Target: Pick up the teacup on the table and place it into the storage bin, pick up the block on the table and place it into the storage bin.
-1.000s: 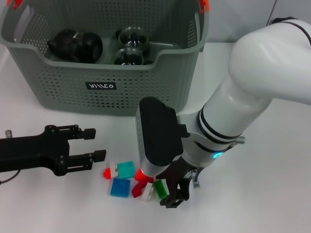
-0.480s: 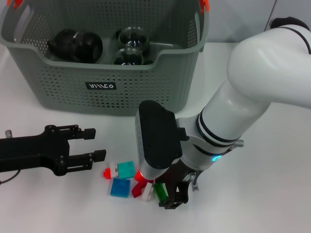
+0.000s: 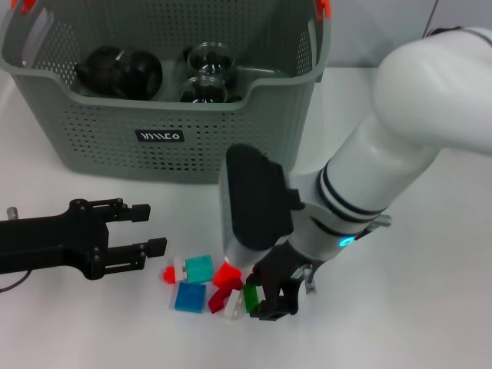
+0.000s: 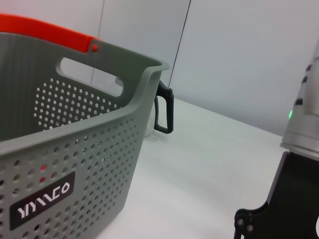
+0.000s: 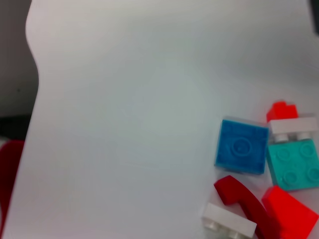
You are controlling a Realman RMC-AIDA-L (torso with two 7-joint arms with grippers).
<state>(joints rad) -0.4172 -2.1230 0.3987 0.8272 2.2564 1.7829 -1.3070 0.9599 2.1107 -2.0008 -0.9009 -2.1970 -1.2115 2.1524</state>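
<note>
— Is there anything you can read here?

— Only one marking. You'll find a small black label [image 3: 160,137] on the front wall of the storage bin [image 3: 92,146], with white stylised lettering. In the left wrist view the same label [image 4: 44,200] shows closer, and the letters look like "YYMCO", though you can't be sure of each one.

— Anything on the blocks or the arms?

— No lettering or numbers that you could make out.
</note>
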